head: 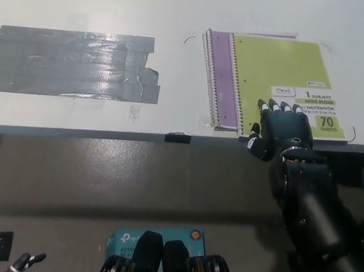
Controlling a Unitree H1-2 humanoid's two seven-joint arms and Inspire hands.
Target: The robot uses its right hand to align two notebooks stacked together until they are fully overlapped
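White table (189, 11), green notebook (283, 73) skewed over purple notebook (218, 79), black right hand (279, 130) flat, fingers spread.

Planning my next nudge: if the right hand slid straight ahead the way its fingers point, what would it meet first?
The right hand already rests on the green notebook, fingers pointing up its cover. Ahead lies only that cover, then likely bare white table; nothing upright shows in that line.

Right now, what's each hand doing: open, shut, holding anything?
Right hand: open, fingers spread flat on the green notebook near the table edge, gripping nothing.
Left hand: only a sliver at the bottom left; cannot tell.
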